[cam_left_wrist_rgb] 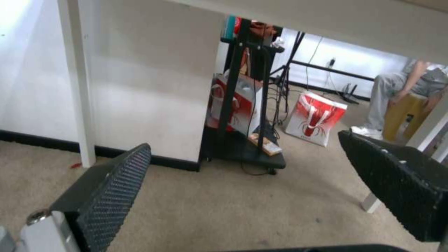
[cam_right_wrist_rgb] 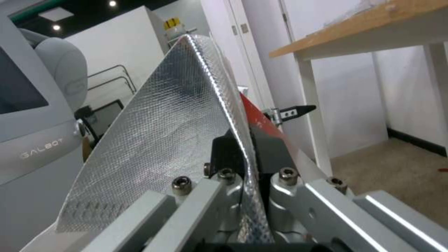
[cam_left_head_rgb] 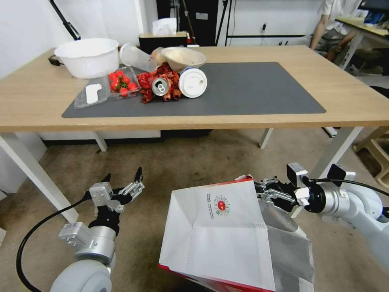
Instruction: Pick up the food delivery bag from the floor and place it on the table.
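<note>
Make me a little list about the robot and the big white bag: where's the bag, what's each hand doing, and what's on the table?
bag: food delivery bag, low in front of the table, below its top
right end effector: shut on the bag's foil-lined top edge
left end effector: open, holding nothing, above the floor
on the table: dark grey mat, white bowl, box of cherry tomatoes, drink can

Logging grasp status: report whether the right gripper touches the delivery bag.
Touching. The right wrist view shows the right gripper clamped on the food delivery bag, its foil edge pinched between the jaws.
</note>
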Tool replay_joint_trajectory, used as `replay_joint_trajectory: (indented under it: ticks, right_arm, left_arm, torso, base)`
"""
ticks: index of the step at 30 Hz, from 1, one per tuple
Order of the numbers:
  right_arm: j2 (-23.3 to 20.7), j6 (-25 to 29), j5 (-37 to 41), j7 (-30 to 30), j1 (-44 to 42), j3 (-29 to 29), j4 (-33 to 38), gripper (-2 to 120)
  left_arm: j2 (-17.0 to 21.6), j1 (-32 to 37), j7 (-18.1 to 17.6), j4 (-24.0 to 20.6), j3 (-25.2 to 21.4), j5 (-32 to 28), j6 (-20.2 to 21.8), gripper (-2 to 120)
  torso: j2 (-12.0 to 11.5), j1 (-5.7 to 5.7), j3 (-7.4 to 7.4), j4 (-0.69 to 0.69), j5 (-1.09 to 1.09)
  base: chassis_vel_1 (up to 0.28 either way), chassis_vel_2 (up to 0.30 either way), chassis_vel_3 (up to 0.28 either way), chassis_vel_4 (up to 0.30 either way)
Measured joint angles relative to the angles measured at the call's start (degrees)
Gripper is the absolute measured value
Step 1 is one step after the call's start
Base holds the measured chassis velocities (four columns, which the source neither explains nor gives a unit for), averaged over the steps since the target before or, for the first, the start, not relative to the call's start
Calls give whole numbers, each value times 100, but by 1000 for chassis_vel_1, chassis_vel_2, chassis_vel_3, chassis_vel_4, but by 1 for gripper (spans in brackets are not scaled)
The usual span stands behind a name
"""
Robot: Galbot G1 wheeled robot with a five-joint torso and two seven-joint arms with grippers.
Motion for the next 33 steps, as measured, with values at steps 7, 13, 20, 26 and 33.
replay_joint_trajectory:
  ticks: [7, 13, 20, 26, 33]
  right_arm:
    - [-3, 2, 8, 17, -35, 35, 26, 0]
    - [7, 4, 7, 19, -78, 61, 37, 0]
    - [-5, 4, 11, 15, -113, 106, 67, 0]
    - [-53, 4, 90, 30, -73, 145, 93, 0]
    - [-62, 3, 117, 44, -61, 183, 97, 0]
  left_arm:
    - [-7, 9, 8, -19, 0, 0, 7, 100]
    - [-7, 21, 12, -26, 4, 0, 9, 100]
    - [-10, 32, 16, -64, 3, 5, 1, 100]
    - [-10, 38, 19, -87, -3, 7, -1, 100]
    - [-20, 41, 18, -89, -1, 16, -1, 100]
  torso:
    - [148, 50, 98, 0, 0]
    - [274, 95, 178, 1, 0]
    - [435, 151, 282, 0, 0]
    - [585, 209, 375, 0, 0]
    - [730, 266, 464, 0, 0]
  base:
    - [0, 0, 0, 0]
    - [0, 0, 0, 0]
    - [0, 0, 0, 0]
    - [0, 0, 0, 0]
    - [0, 0, 0, 0]
